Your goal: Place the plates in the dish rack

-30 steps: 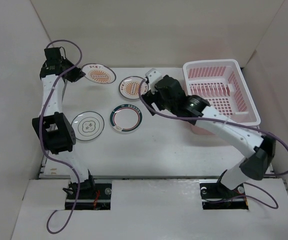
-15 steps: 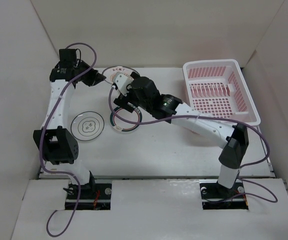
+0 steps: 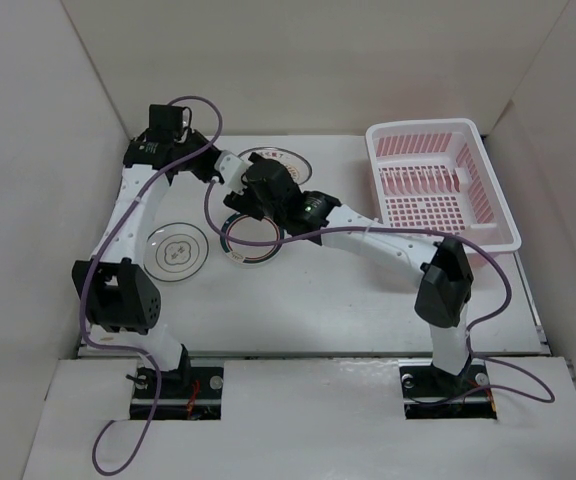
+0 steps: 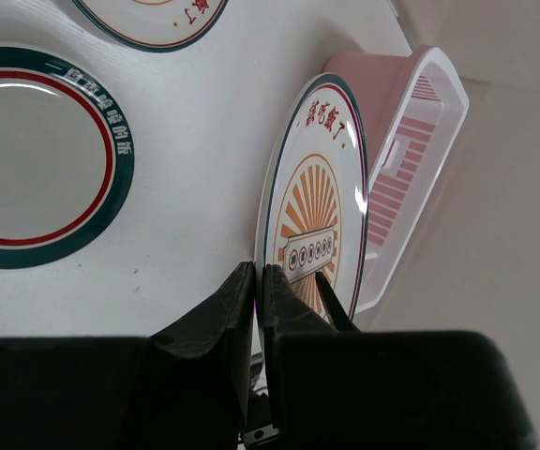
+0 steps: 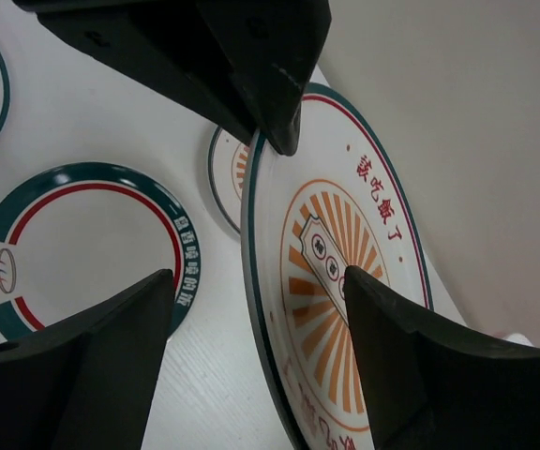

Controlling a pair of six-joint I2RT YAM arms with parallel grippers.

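While my left gripper (image 4: 256,281) is clamped on the rim of one sunburst plate (image 4: 319,211), holding it on edge above the table (image 4: 204,187), my right gripper (image 5: 256,281) stands open with a finger on either side of that same plate. As far as I can tell, the right fingers are not touching it.

I judge the hand-over itself to be the main danger. If my left lets go before my right has closed, the plate drops. The green-rimmed plate (image 5: 82,234) lies flat just below, so two plates could chip. My left's hold is only a thin pinch on a glazed edge. If my right closes off-centre, it could twist the plate out of that pinch. Both wrists are also crowded together, so any sideways drift risks a knock between them.

A second sunburst plate (image 3: 280,158) lies flat just behind the grippers. The ringed plate (image 3: 175,252) lies flat well to my left. The dish rack (image 3: 423,128) sits at the far right of the table, with no plate in it that I can see. Between here and the rack I see only my own right arm stretched across the way.
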